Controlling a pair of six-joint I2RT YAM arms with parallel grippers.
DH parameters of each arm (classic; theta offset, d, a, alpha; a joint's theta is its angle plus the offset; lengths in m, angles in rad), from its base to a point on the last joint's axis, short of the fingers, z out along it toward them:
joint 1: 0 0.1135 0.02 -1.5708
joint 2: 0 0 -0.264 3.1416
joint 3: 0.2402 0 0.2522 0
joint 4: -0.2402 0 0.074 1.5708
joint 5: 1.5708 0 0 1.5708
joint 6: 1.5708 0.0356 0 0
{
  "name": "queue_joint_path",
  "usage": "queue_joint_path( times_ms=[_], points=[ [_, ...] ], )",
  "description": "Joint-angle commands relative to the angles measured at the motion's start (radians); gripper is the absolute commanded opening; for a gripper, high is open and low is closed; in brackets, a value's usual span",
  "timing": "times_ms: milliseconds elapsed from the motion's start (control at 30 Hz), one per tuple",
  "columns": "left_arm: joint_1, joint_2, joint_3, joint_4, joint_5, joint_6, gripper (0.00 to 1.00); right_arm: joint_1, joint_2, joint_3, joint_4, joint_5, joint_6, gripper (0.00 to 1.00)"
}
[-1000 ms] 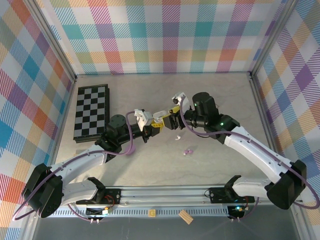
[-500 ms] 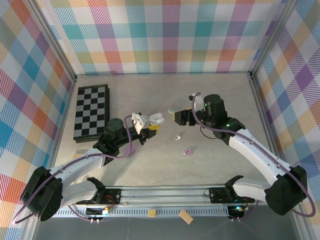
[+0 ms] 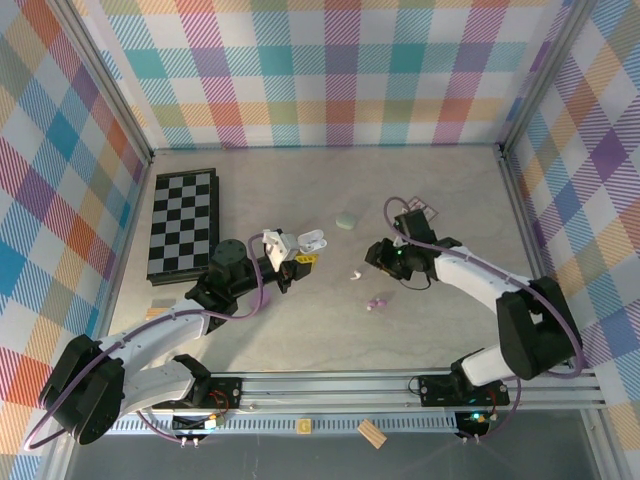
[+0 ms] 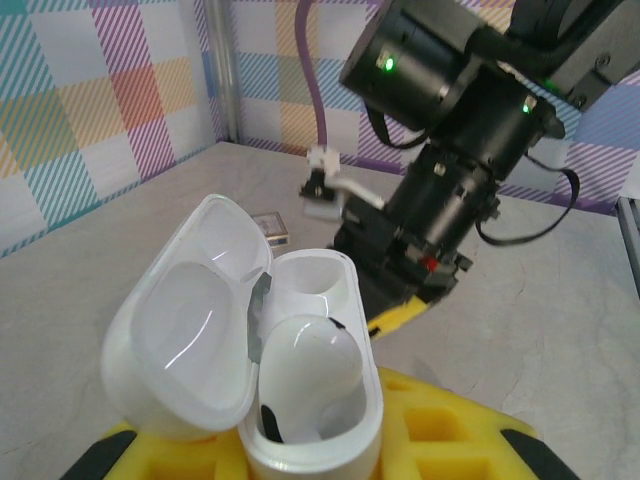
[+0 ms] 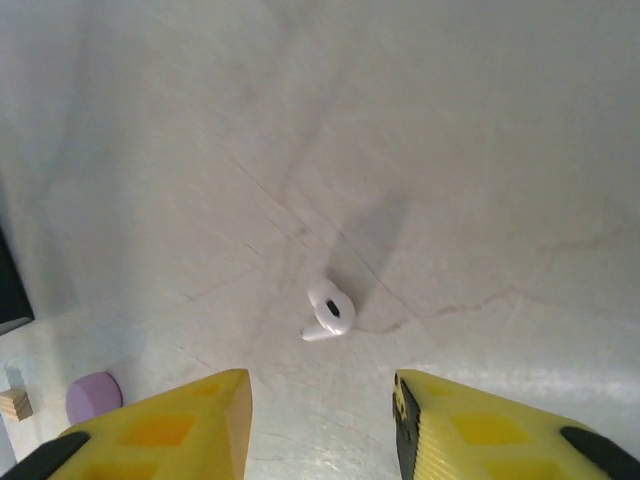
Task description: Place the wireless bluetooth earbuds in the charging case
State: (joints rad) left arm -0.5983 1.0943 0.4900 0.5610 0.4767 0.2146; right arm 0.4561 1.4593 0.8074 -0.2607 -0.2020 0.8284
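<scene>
My left gripper (image 3: 297, 256) (image 4: 300, 445) is shut on the white charging case (image 3: 312, 240) (image 4: 320, 420), held above the table with its lid (image 4: 185, 330) open. One white earbud (image 4: 305, 365) sits in the near socket; the far socket (image 4: 312, 280) looks empty. A second white earbud (image 3: 354, 273) (image 5: 330, 310) lies on the table. My right gripper (image 3: 374, 259) (image 5: 320, 400) hangs just over it, open, its yellow fingers (image 5: 190, 420) apart with nothing between them. A lilac earbud (image 3: 376, 301) lies a little nearer.
A folded checkerboard (image 3: 183, 225) lies at the left. A pale green case (image 3: 346, 221) and a small patterned card (image 3: 418, 212) sit behind the right gripper. The right arm (image 4: 450, 150) stands to the right of the held case. A lilac object (image 5: 92, 395) lies left of the fingers.
My right gripper has pulled back from the held case, swung right and come down over the white earbud on the table. The left gripper has shifted slightly left with the case.
</scene>
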Motion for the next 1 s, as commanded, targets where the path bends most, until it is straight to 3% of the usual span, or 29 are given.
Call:
queue_joint_path(
  times_ms=[0, 433, 967],
  points=[
    [0.008, -0.008, -0.010, 0.054, 0.002, 0.018, 0.01, 0.038, 0.038, -0.002, 0.071, -0.013, 0.106, 0.39],
    [0.008, -0.023, -0.016, 0.045, -0.003, 0.017, 0.01, 0.065, 0.178, 0.012, 0.119, -0.006, 0.134, 0.34],
    [0.008, -0.029, -0.017, 0.033, -0.006, 0.025, 0.02, 0.064, 0.243, 0.048, 0.123, -0.004, 0.111, 0.26]
  ],
)
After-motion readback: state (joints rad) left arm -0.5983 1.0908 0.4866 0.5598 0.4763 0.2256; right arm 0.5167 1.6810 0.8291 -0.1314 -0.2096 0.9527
